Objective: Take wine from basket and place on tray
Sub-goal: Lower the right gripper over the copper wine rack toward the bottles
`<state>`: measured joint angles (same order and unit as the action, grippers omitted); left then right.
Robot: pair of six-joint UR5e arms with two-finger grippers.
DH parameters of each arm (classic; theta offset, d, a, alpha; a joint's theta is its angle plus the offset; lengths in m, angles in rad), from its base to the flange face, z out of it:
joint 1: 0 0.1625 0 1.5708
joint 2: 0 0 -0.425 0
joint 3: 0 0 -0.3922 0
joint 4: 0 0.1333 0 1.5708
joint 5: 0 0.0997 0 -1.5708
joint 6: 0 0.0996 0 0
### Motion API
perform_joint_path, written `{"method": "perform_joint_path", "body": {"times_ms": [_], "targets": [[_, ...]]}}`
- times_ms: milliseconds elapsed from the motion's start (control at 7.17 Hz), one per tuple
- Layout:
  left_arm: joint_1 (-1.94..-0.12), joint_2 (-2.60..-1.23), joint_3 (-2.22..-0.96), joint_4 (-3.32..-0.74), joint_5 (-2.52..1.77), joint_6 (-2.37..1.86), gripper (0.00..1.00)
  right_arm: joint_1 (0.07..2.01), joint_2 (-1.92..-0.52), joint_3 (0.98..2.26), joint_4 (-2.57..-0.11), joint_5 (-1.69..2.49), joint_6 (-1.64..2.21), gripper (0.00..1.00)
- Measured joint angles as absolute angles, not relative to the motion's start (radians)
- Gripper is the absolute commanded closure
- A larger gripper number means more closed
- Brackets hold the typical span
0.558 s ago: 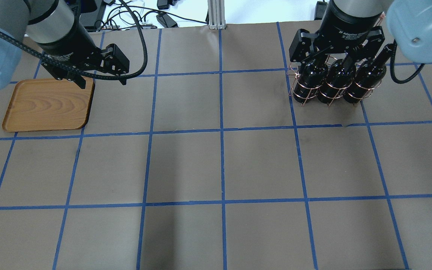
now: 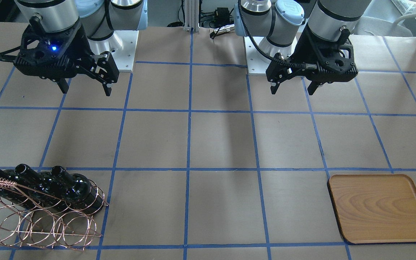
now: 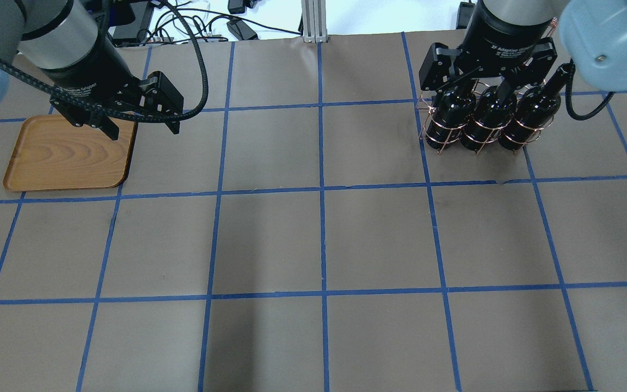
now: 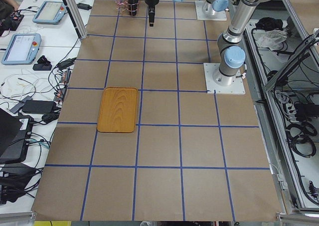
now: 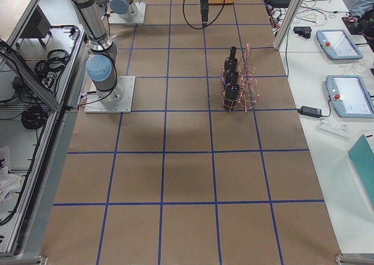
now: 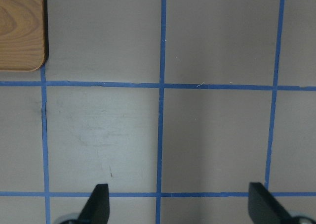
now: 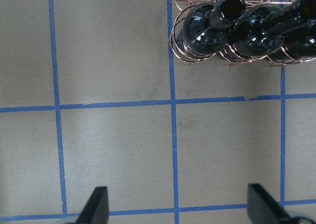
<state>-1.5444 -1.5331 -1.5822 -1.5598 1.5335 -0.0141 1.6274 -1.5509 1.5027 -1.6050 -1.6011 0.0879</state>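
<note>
Three near-black wine bottles lean side by side in the copper wire basket at the far right of the table. They also show in the front view with the basket, and in the right wrist view. My right gripper is open and empty, raised above the table on the robot's side of the basket. The wooden tray lies empty at the far left. My left gripper is open and empty, raised beside the tray's right edge.
Brown paper with a blue tape grid covers the table. Cables and an aluminium post are at the far edge. In the left wrist view only a corner of the tray shows.
My left gripper has shifted slightly towards the robot, still open. My right gripper has barely moved. The bottles, basket and tray have not moved.
</note>
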Motion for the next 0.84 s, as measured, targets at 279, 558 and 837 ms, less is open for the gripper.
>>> {"method": "perform_joint_path", "body": {"times_ms": [279, 558, 837], "targets": [[-1.541, -1.533, -1.583, -1.563, 1.535, -0.014, 0.0, 1.595, -1.529, 1.475, -1.614, -1.597, 0.051, 0.0], [-1.535, -1.533, -1.584, -1.564, 1.536, -0.014, 0.0, 1.503, -1.471, 1.404, -1.612, -1.591, -0.039, 0.0], [-1.535, -1.534, -1.584, -1.565, 1.537, -0.014, 0.0, 1.42, -1.395, 1.375, -1.633, -1.589, -0.158, 0.0]]}}
